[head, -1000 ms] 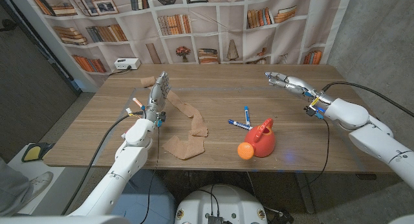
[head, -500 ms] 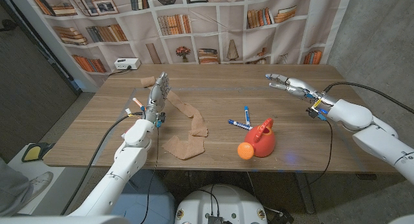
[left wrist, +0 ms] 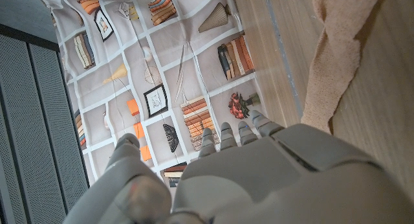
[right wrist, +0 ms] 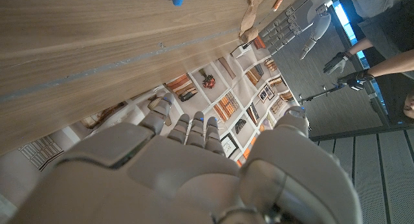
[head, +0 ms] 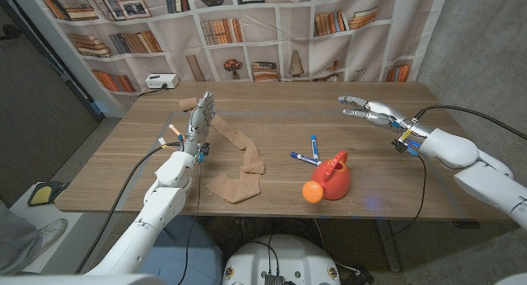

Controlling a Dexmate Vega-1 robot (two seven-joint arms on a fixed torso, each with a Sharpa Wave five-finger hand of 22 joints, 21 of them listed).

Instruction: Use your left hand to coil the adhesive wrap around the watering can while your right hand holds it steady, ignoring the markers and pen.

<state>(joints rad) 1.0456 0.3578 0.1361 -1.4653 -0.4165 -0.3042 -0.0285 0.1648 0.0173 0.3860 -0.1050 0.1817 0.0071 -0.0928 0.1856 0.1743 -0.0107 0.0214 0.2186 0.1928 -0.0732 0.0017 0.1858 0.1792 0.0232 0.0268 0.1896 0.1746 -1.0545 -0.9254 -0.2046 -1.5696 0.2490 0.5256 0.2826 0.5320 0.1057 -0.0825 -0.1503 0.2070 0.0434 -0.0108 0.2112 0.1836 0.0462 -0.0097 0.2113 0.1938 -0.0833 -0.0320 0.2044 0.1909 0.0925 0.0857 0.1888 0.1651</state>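
Wrap (head: pixel 240 163) near left hand (head: pixel 200 119); can (head: pixel 333 177) well apart.

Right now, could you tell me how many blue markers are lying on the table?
2. One blue marker lies just behind the red watering can; the second blue marker lies to its left, beside the first. Others could be hidden behind the can.

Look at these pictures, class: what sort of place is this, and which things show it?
Probably a robot test room, not a home. The bookshelves are only printed on a hanging cloth, cabled robot arms reach over a plain wooden table, and a red watering can and markers lie out as props.
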